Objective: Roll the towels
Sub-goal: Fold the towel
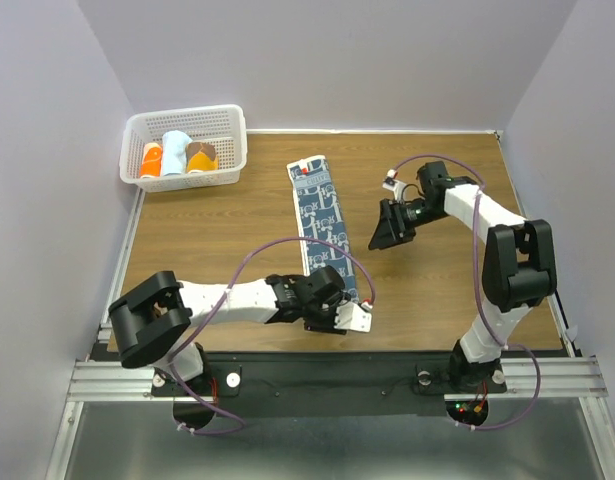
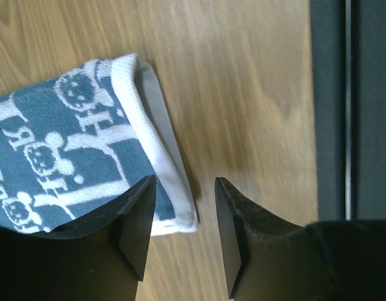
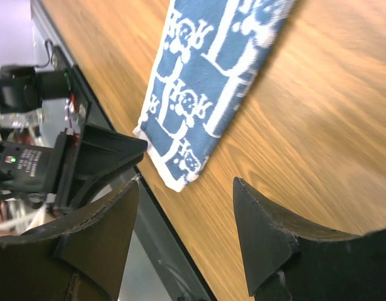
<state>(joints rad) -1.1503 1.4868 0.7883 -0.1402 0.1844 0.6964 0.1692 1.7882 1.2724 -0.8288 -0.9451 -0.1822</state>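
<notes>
Lying flat and unrolled along the middle of the wooden table (image 1: 217, 230), the towel (image 1: 325, 225) is being addressed at its near short edge, probably because a roll is best started there. The left gripper (image 2: 180, 219) is being held spread over that near corner, one finger above cloth and the other above bare wood, with nothing pinched. The right gripper (image 1: 392, 228) is being held apart to the towel's right, likewise spread and empty, clear of the strip. Pale letter-like shapes and small figures are being displayed on the cloth, but no word can be read, and a small tag (image 1: 304, 171) at the far end is too small to make out. Rolled cloths (image 1: 175, 155) are being stored in the white basket (image 1: 235, 150).
</notes>
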